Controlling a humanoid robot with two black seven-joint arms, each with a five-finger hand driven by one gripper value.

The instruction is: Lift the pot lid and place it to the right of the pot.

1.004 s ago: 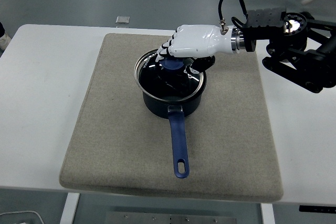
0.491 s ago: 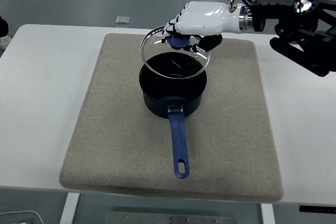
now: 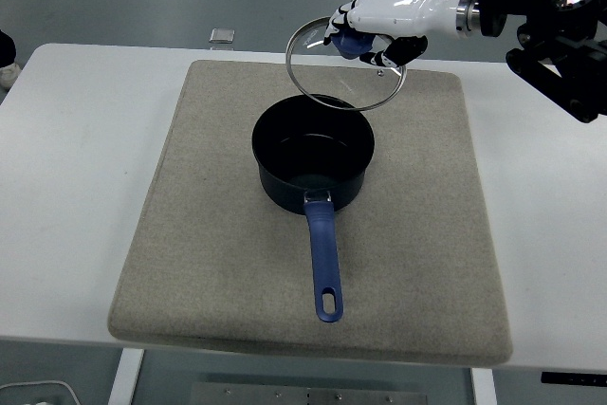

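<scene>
**Lid aloft above the pot's far rim**

Here the right hand [image 3: 379, 21] has its white fingers curled around the blue knob of the glass lid [image 3: 346, 64]; the lid hangs tilted in the air, clear of the pot [image 3: 313, 160], above and a little right of its far rim; the pot stands open on the grey mat [image 3: 209, 234], its blue handle [image 3: 324, 267] pointing toward the near edge of the white table [image 3: 76, 187]; a small square object [image 3: 221, 36] lies beyond the mat.
</scene>
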